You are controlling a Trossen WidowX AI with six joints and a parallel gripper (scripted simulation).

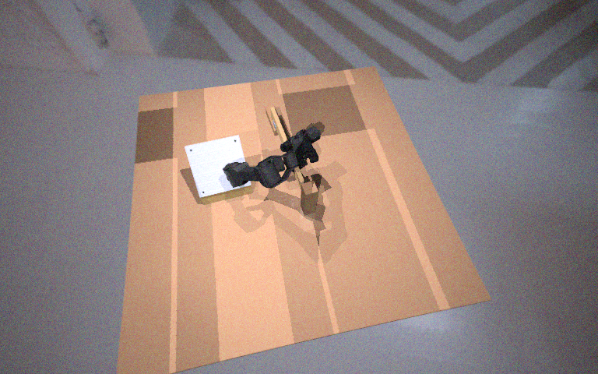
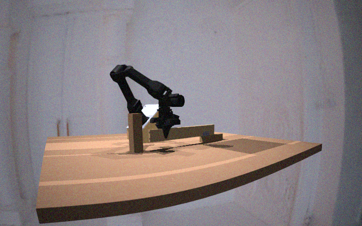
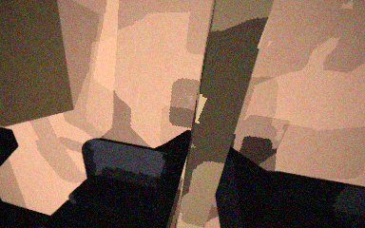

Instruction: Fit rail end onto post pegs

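1. Gripping the rail (image 2: 184, 132) from above, the gripper (image 2: 166, 133) has its jaws clamped across the rail's thin width, a bit in from the near end. My guess is that spot lets it lift and steer the end toward the post (image 2: 135, 132).
2. Jaws are nearly closed, squeezed on the rail itself. In the wrist view the rail (image 3: 223, 119) runs straight up between the two dark fingers, one on each side face.
3. The rail's far end sits by the low footboard block (image 2: 212, 138), looks like it's in the bracket there, though it's too small to be sure.
4. The near end is up off the table (image 2: 186, 170) and close to the post, but from the side there looks to be a gap. Can't see the pegs or holes at all.
5. So I'd say it's mid-fit: line up, push in, then let go.
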